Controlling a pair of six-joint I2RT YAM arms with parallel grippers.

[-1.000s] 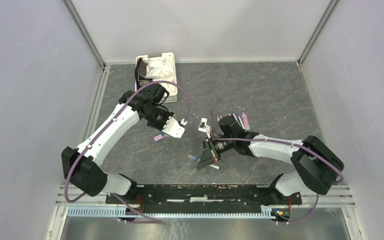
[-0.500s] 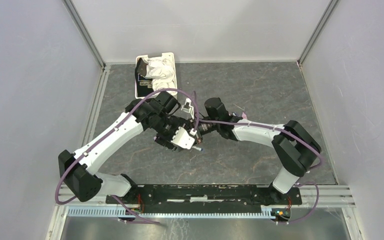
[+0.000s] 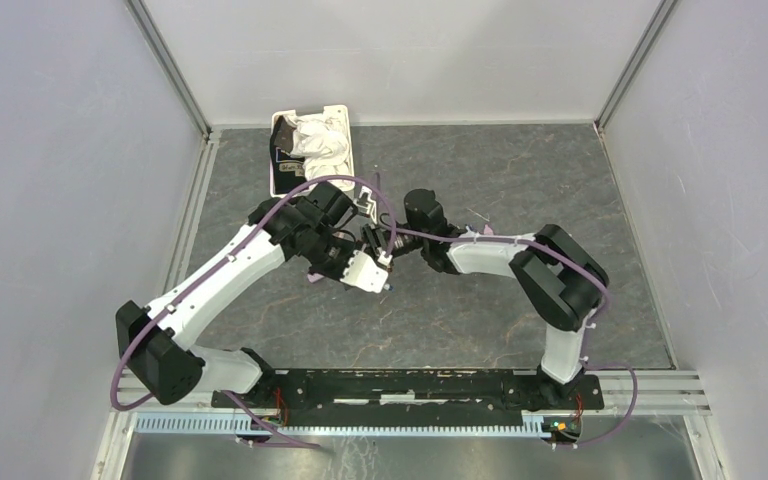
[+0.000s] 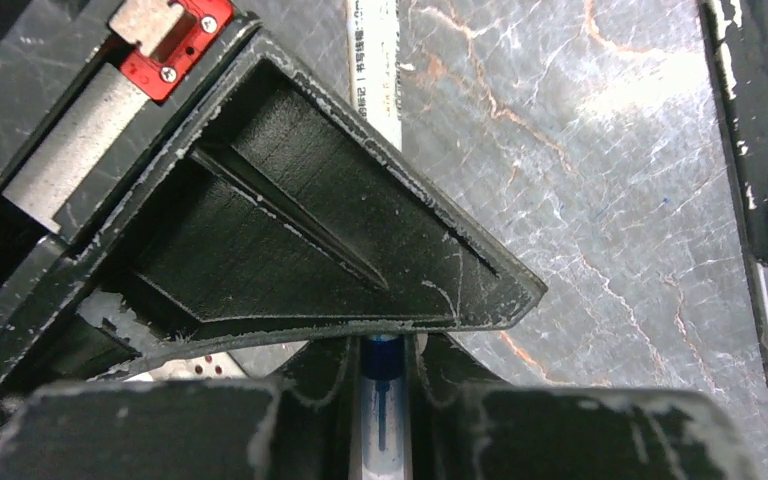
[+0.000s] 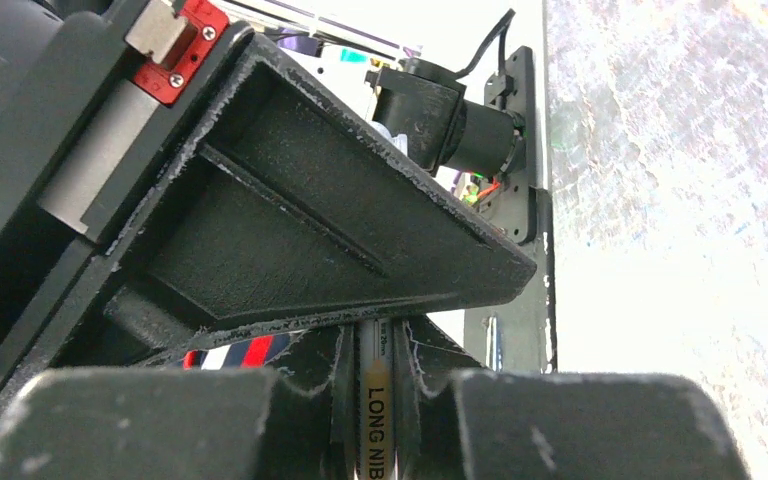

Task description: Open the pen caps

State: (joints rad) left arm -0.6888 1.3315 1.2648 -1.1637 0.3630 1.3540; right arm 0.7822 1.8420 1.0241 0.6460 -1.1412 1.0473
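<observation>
From above, the left gripper [image 3: 378,265] and right gripper [image 3: 388,243] meet left of centre above the grey marbled table [image 3: 520,180], near the white slotted plastic basket [image 3: 346,125] in the far left corner.

Left wrist: the left gripper [image 4: 380,345] pinches a clear plastic pen cap [image 4: 382,358].

Right wrist: the right gripper [image 5: 372,335] clamps the long thin white pen barrel [image 5: 374,410].

Robot test cell in a lab is indicated: grey marbled surface [image 3: 480,320] is enclosed by plain white panels [image 3: 400,60], framed by aluminium posts [image 3: 168,65]; black mounting rail [image 3: 400,385] is fixed along the near edge.
</observation>
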